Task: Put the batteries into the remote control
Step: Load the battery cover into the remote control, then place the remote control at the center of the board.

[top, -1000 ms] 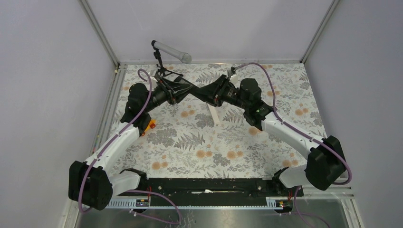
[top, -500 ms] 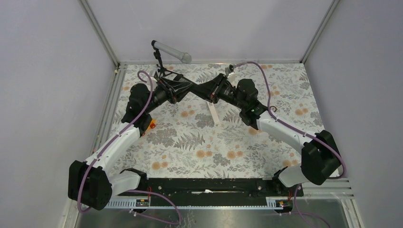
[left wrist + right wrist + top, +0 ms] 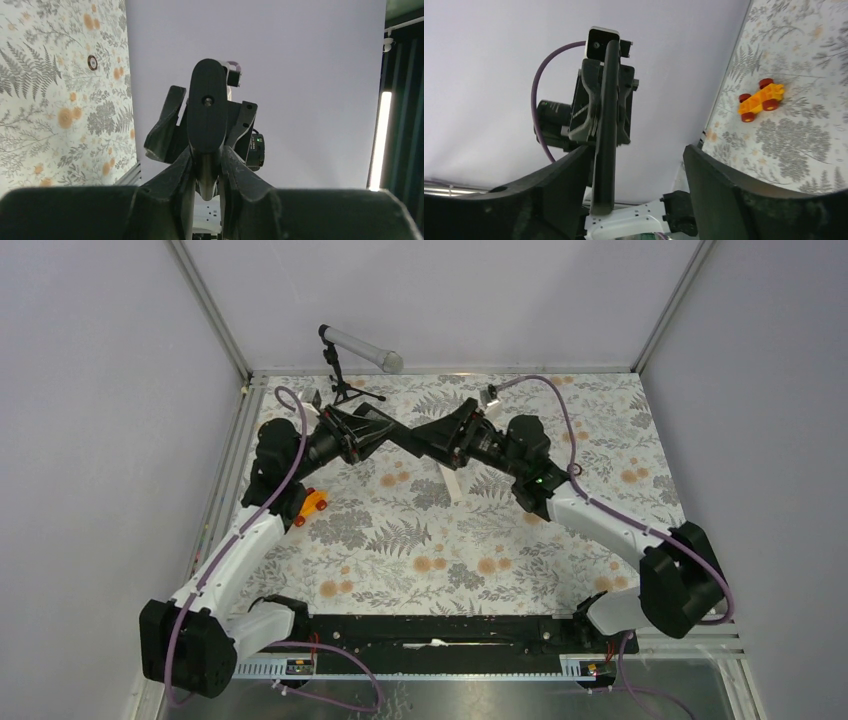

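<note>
Up near the top middle of the overhead view, the two grippers meet nose to nose over the fern-and-flower print tablecloth [image 3: 450,550]. The left gripper [image 3: 206,152] is clamped narrow on the remote control [image 3: 206,115], a slim matte black plastic slab with rounded ends. In the left wrist view it sticks up from between the two fingers, broad face to the camera, with a small round screw hole [image 3: 205,100] near its upper end.

From the right wrist view the same remote shows edge-on. It's a thin dark bar running up the centre-left of the frame, lifted off the cloth. The right gripper [image 3: 638,149] has its jaws spread wide around the remote's free end. The bar sits right up by the finger at lower left of that frame, though it's hard to say if they actually touch. The chunky curved finger at lower right is well apart from it, so no grip there.

Other bits:
- A thin flat white strip [image 3: 448,480] lies on the cloth just below where the grippers meet, no idea what it is.
- A blocky orange toy car [image 3: 313,503] with red wheels sits at centre left, just beside the left arm.
- At the top edge, a smooth grey cylinder [image 3: 362,350] sits tilted on a little black tripod stand [image 3: 345,390].
- Glossy purple cables [image 3: 541,376] loop off both wrists.
</note>
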You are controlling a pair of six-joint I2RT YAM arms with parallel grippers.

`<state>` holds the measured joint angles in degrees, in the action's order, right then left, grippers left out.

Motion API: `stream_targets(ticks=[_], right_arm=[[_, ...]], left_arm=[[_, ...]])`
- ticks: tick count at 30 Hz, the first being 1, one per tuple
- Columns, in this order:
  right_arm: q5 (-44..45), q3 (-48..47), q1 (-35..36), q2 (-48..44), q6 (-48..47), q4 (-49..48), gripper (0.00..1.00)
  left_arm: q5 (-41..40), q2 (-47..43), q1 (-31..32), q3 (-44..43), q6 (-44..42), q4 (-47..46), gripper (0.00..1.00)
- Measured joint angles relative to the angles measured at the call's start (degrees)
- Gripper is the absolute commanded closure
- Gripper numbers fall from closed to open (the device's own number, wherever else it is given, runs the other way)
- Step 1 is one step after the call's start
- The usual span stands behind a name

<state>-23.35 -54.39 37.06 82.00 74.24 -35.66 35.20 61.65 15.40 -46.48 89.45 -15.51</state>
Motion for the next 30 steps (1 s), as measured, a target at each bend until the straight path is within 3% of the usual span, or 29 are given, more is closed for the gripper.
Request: stream_targets(ticks=[5,11,16,22,26,30], right_arm=[[-4.1,3.1,-4.5,-6.1,-3.8,0.5,0.07],[-12.7,1.0,-5.5,-8.4,-10.6,2.4,0.04],[-22.1,-1.4,-5.5,-7.1,-20.3,7.5,0.17],[-32.7,-3.3,-4.8,-2.9,-23.9,7.2,0.30],[-34.6,-4.5,-3.4,-1.7,-26.0,7.8,0.36],[-34.5,-5.8,-2.4,-0.8,-27.1,8.2,0.48]], left_arm=[[4.8,0.7,-3.0,-0.1,-4.7,-0.2,1.00],[12.0,3.0,-3.0,-1.2,-11.3,-0.7,1.00],[18.7,3.4,-3.0,-2.4,-13.6,-6.6,1.00],[24.6,3.4,-3.0,-2.5,-14.7,-13.5,1.00],[26.3,3.4,-3.0,-2.5,-15.3,-15.1,1.00],[27.8,3.3,-3.0,-2.5,-16.1,-16.1,1.00]])
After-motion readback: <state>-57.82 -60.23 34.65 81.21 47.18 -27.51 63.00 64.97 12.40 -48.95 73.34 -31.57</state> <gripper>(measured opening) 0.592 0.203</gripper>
